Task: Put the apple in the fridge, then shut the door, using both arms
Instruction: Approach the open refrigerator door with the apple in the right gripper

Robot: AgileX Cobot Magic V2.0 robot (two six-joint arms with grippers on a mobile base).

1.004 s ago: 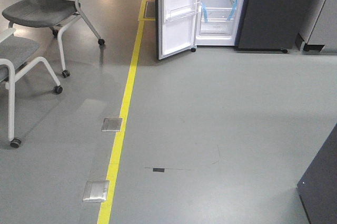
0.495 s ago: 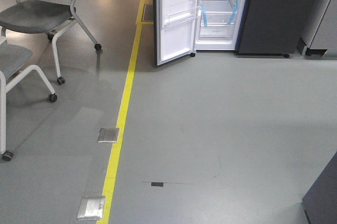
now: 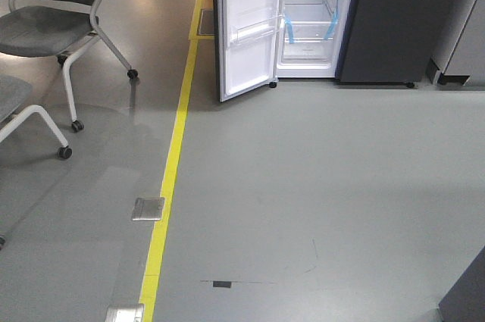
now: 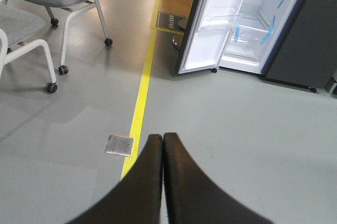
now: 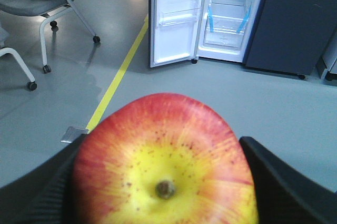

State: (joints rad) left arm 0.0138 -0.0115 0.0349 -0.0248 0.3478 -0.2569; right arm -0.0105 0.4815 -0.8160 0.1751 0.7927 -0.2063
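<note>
The red and yellow apple (image 5: pixel 166 166) fills the bottom of the right wrist view, clamped between the black fingers of my right gripper (image 5: pixel 166 182). My left gripper (image 4: pixel 161 138) is shut and empty, its black fingers pressed together above the floor. The dark grey fridge (image 3: pixel 394 19) stands far ahead with its white interior (image 3: pixel 307 15), glass shelves and blue tape strips showing. Its door (image 3: pixel 244 26) is swung open to the left, white inside with clear bins. Fridge (image 4: pixel 247 29) and door (image 5: pixel 174 18) also show in both wrist views. Neither gripper shows in the front view.
A yellow floor line (image 3: pixel 173 155) runs toward the door's left edge, with metal floor plates (image 3: pixel 148 208) beside it. Grey wheeled chairs (image 3: pixel 53 19) stand at the left. A dark panel corner (image 3: pixel 466 299) is at the lower right, a grey cabinet (image 3: pixel 462 26) at the far right.
The view has moved forward: the fridge, chairs and floor plates have shifted down and left in the frame and look slightly nearer.
</note>
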